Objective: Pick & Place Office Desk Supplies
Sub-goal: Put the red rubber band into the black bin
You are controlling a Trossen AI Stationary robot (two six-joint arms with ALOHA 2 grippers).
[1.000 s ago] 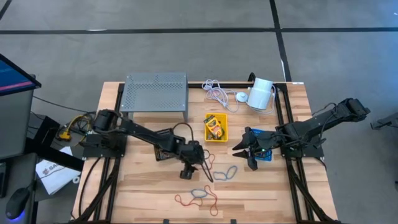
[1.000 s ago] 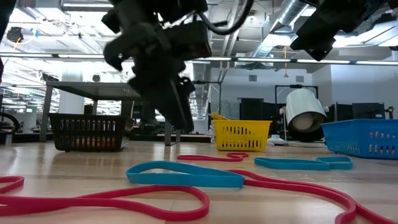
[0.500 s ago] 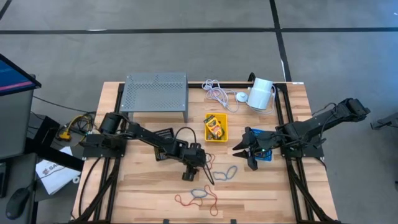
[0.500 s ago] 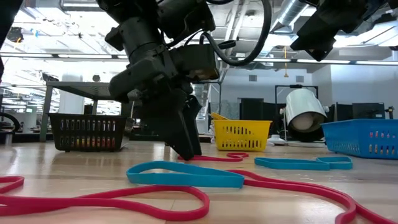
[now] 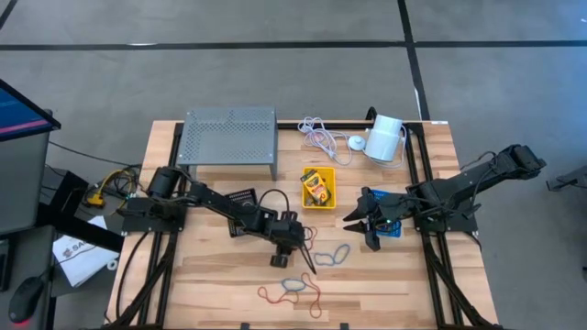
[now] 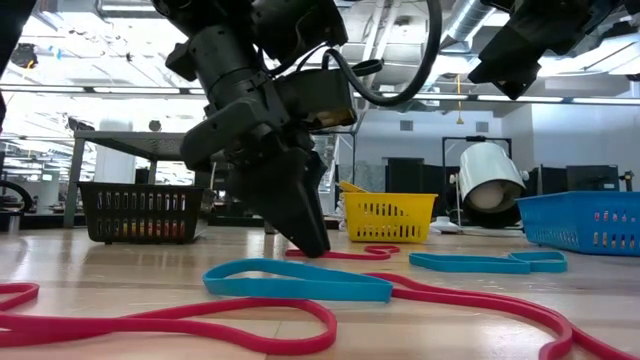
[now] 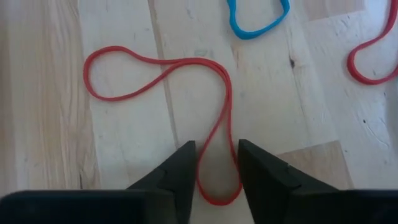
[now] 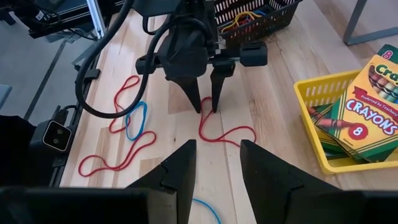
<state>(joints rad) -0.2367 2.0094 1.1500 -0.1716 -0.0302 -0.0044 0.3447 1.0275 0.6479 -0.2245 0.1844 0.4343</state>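
My left gripper [image 5: 303, 259] is open and low over the table, pointing down. Its two fingers stand on either side of the narrow end of a red rubber band [image 7: 217, 134], which lies flat on the wood [image 8: 214, 127] [image 6: 345, 254]. A blue band [image 6: 300, 282] and further red bands [image 5: 286, 295] lie nearer the table's near edge. Another blue band [image 5: 336, 254] lies to the right. My right gripper [image 5: 359, 229] hangs open in the air beside the blue bin [image 5: 393, 220]. The yellow bin [image 5: 318, 188] holds crayon boxes [image 8: 367, 102]. The black bin [image 5: 240, 200] holds bands. My left gripper comes from above with one finger [image 7: 180, 171] on each side of the red band's loop end [image 7: 219, 190], which lies flat on the table. Whether a finger touches the band, I cannot tell.
The grey perforated stand [image 5: 229, 139] sits at the far left. A white cable [image 5: 319, 137] and a white cylinder [image 5: 385, 139] lie at the far edge. Bare wood lies to the left of the bands.
My left gripper has come down toward the table and a little toward its near edge. Its fingertips now stand at the red band. The bands have not moved.
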